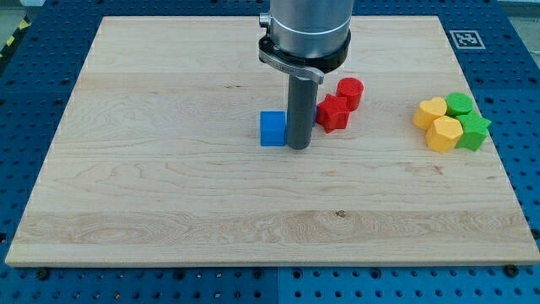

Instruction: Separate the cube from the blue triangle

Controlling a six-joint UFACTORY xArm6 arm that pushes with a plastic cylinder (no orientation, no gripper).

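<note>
A blue cube (272, 128) sits near the middle of the wooden board (169, 169). My tip (299, 147) rests against the cube's right side. The rod stands in front of the blue triangle (315, 111) and hides most of it; only a sliver shows at the rod's right edge, next to the red star-shaped block (333, 112). The rod stands between the cube and the triangle.
A red cylinder (349, 90) sits just up-right of the red star block. At the view's right a cluster holds a yellow heart (429, 111), a yellow hexagon (444, 133), a green round block (460, 105) and a green star block (474, 132).
</note>
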